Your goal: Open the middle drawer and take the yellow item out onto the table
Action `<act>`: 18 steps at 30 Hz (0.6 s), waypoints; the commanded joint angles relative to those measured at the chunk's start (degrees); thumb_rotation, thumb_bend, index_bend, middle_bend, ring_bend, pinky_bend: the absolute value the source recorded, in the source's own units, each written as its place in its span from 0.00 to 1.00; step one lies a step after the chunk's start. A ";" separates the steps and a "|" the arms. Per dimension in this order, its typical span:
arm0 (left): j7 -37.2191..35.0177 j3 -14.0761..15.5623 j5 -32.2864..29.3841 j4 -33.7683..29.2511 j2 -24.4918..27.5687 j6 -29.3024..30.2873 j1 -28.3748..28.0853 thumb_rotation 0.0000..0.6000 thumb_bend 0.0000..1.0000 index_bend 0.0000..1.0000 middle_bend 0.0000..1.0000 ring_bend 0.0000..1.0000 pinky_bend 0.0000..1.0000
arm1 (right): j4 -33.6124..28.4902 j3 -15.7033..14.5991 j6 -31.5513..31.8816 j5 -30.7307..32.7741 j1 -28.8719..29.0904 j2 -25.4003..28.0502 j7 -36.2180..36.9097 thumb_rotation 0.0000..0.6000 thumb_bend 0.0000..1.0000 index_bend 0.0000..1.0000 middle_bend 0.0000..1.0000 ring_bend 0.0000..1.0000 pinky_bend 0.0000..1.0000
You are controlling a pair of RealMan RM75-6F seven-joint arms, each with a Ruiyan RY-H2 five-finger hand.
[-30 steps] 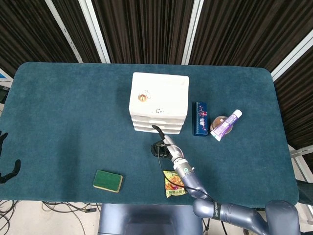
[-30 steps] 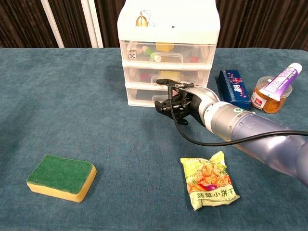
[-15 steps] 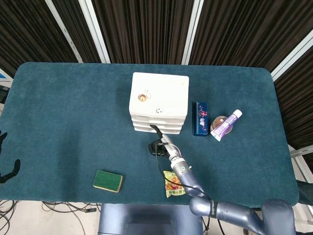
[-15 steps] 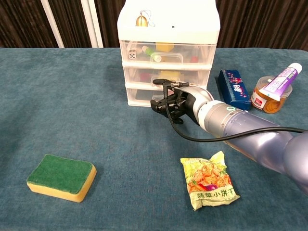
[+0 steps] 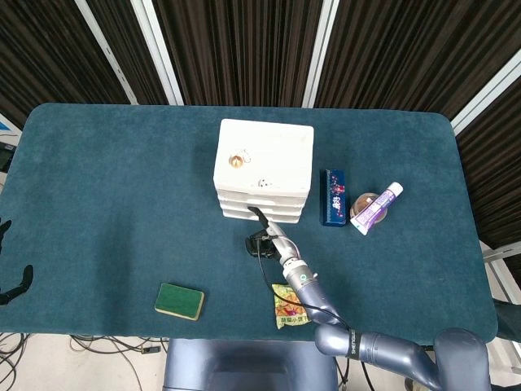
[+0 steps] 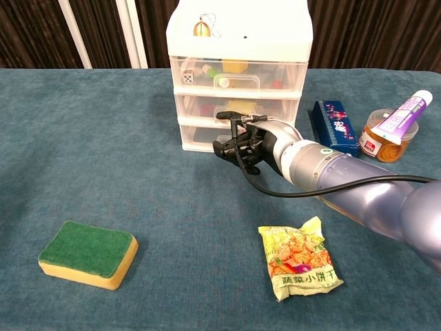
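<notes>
Stretching across a napped, teal cloth worktop [image 6: 103, 158] with rounded corners, backed by dark ribbed curtains. Standing near the far edge's middle: a boxy white plastic drawer unit [image 5: 264, 169] with three clear-fronted drawers, all looking closed. Showing through the middle drawer [image 6: 238, 107]: a yellow item [image 6: 241, 105], shape unclear. Reaching up to that drawer's handle: the right hand [image 6: 249, 143], black fingers curled close at the front, though whether gripping the handle cannot be told. Trailing behind, a smooth silvery-blue arm [image 6: 358, 186] and a black cable. Lying near the front edge: a rectangular green-topped yellow sponge [image 6: 87, 254] and a crinkled snack packet [image 6: 300, 258]. Sitting right of the drawers: a dark blue box [image 6: 334, 123], a round jar [image 6: 381, 138], a purple tube [image 6: 403, 114]. Barely showing at the worktop's left edge, dark fingers of the left hand [image 5: 15, 281], state unclear.
</notes>
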 commanded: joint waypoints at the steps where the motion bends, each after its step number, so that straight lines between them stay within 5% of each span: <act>1: 0.10 0.05 0.11 0.03 -0.02 0.02 0.00 1.00 0.40 0.02 0.00 0.00 0.00 | -0.05 -0.01 -0.12 0.19 0.06 0.06 -0.10 1.00 0.60 0.00 0.84 0.86 0.93; 18: 0.25 -0.02 0.12 0.02 -0.01 0.15 -0.01 1.00 0.40 0.02 0.00 0.00 0.00 | -1.16 -1.29 -1.67 -0.57 -0.12 0.85 0.83 1.00 0.60 0.01 0.84 0.86 0.93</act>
